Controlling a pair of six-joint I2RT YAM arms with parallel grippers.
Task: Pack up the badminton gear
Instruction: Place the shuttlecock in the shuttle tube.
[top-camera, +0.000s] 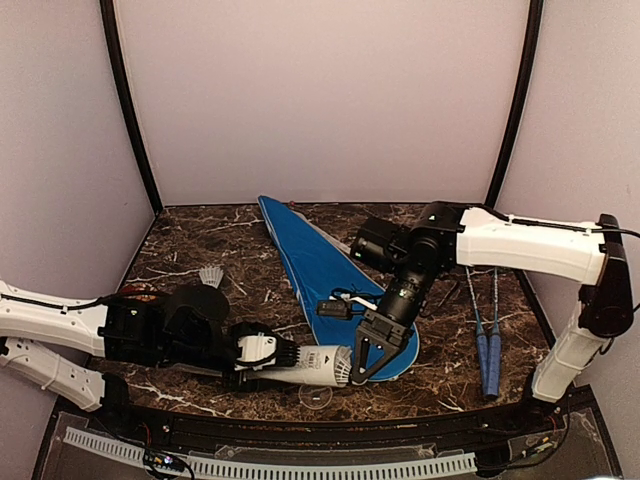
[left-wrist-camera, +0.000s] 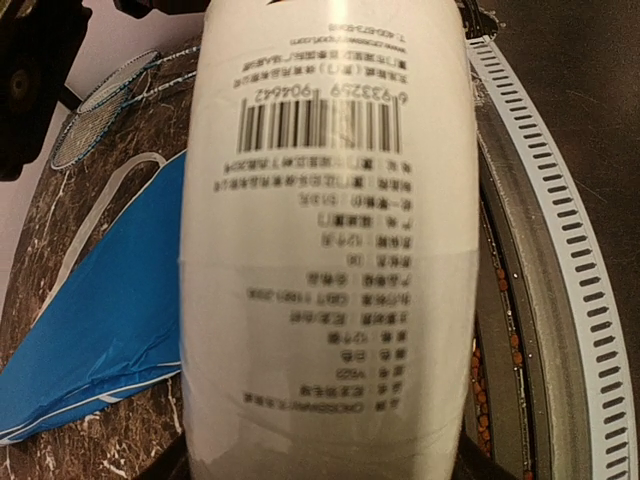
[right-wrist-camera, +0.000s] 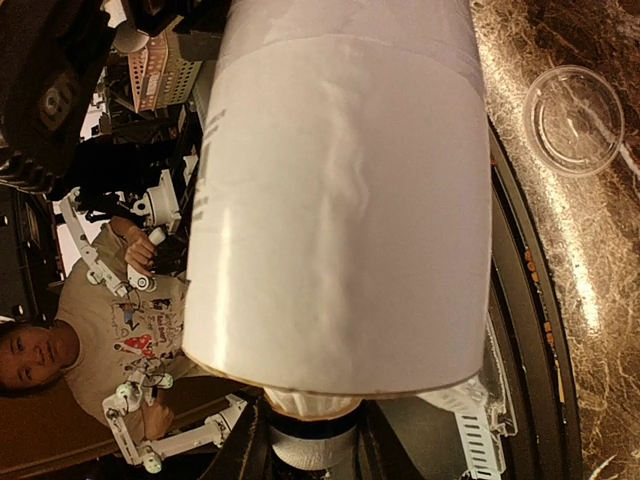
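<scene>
My left gripper (top-camera: 255, 355) is shut on the long white tube (top-camera: 300, 365), which lies level near the front edge with its open end to the right. In the left wrist view the printed tube (left-wrist-camera: 325, 250) fills the frame. My right gripper (top-camera: 362, 358) is shut on the cork of a white shuttlecock (right-wrist-camera: 315, 400), whose feathers sit in the tube's mouth (right-wrist-camera: 340, 200). The blue cover (top-camera: 320, 265) lies flat mid-table, also seen beside the tube (left-wrist-camera: 100, 300). Two rackets (top-camera: 487, 335) lie at the right, blue handles toward me. Another shuttlecock (top-camera: 211, 275) rests at the left.
A clear round lid (top-camera: 318, 398) lies on the marble by the front edge, below the tube's mouth; the same lid (right-wrist-camera: 573, 118) shows in the right wrist view. A small black part of my right gripper is above the cover. A ribbed white strip (left-wrist-camera: 560, 200) runs along the front rail.
</scene>
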